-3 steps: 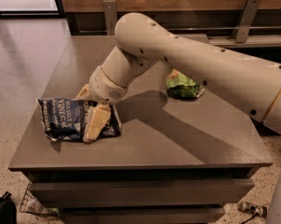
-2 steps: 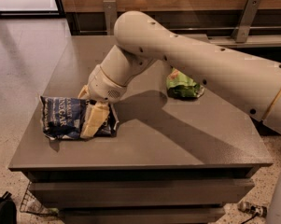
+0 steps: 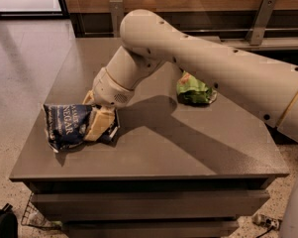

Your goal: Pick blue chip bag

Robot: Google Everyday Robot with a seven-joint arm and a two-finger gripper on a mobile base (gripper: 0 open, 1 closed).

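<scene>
1. The jaws were pinched on the right end of the blue chip bag (image 3: pixel 67 125). One cream finger (image 3: pixel 100 125) lay across the bag's front and the other sat behind it, with the gripper (image 3: pixel 91 119) low over the table's left front area.
2. The dark table (image 3: pixel 163 148) filled most of the view.
3. The robot's pale arm (image 3: pixel 213 58) reached across it from the right.
4. The crumpled blue chip bag rested near the table's left front corner, white lettering showing.
5. A green snack bag (image 3: pixel 193 90) sat well apart toward the back, its upper edge partly hidden by the arm.
</scene>
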